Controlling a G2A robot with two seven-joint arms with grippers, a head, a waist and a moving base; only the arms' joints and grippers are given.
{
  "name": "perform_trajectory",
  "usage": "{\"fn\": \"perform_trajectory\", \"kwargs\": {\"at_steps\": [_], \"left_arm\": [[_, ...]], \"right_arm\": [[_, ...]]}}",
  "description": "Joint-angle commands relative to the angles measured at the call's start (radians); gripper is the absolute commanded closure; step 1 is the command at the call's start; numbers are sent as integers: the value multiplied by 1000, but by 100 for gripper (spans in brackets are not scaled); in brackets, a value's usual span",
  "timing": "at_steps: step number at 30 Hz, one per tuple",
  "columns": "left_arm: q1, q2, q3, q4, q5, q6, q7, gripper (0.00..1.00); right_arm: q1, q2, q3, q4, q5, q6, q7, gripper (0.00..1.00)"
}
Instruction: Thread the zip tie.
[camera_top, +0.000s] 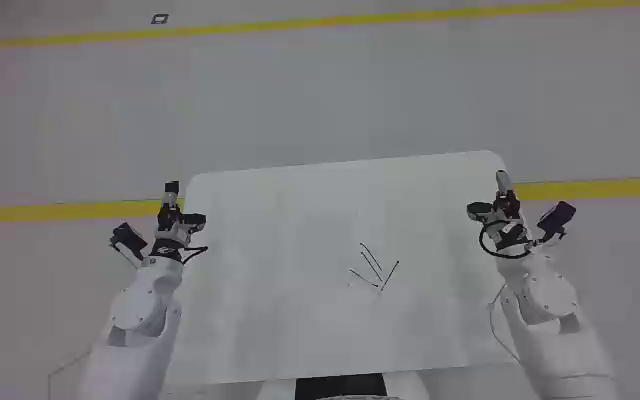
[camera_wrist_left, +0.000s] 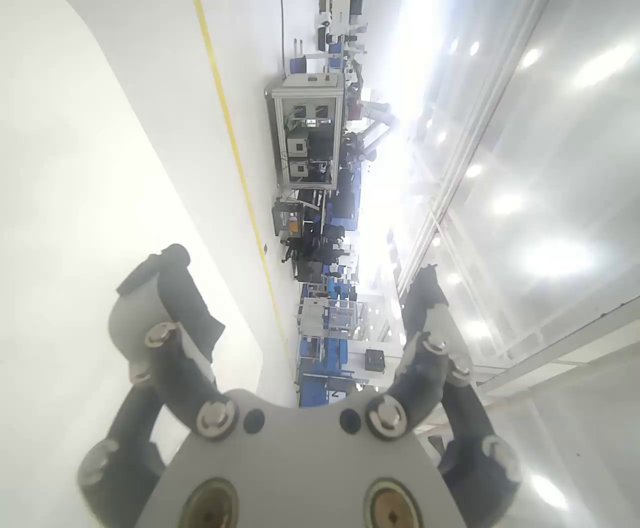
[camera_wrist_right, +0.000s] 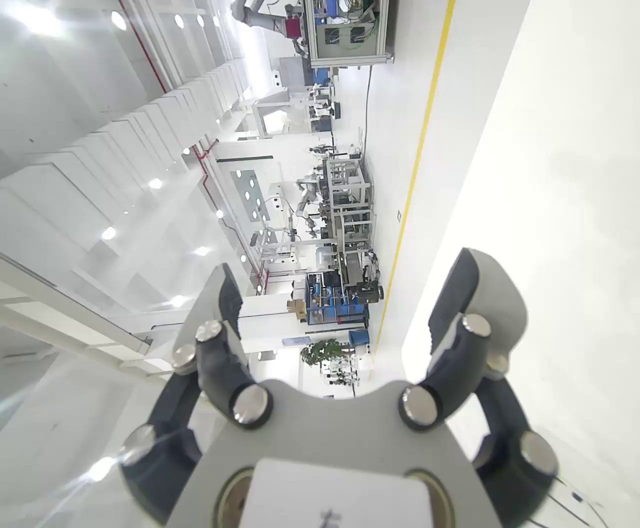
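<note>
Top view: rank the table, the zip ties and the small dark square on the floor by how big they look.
1. table
2. zip ties, a small loose cluster lying on it
3. floor square, smallest as seen; it lies farther from the camera, so its true size against the ties is unsure

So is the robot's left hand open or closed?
Open. The left gripper has its fingers spread wide apart, with nothing held between them.

No legible text, numbers or signs logged. White label (camera_wrist_right: 340, 492) on the housing behind the right arm's fingers (camera_wrist_right: 450, 300) carries one dark mark, partly out of view, unreadable. Print on the distant machinery beyond the fingers is too small to tell.
</note>
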Motion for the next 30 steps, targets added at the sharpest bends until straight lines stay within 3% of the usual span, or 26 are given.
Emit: {"fn": "perform_trajectory", "kwargs": {"at_steps": [1, 2, 7, 9, 20, 30], "left_arm": [[0, 0, 0, 0, 0, 0, 0, 0], [0, 0, 0, 0, 0, 0, 0, 0], [0, 0, 0, 0, 0, 0, 0, 0], [0, 0, 0, 0, 0, 0, 0, 0], [0, 0, 0, 0, 0, 0, 0, 0], [0, 0, 0, 0, 0, 0, 0, 0]], "right_arm": [[3, 2, -1, -10, -24, -6, 18, 0], [3, 9, 9, -12, -123, -18, 74, 0], [-7, 27, 18, -33, -326, -65, 264, 0], [-16, 31, 2, -44, -365, -114, 358, 0], [-18, 32, 2, -43, -369, -121, 369, 0], [116, 45, -142, -43, -679, -135, 613, 0]]}}
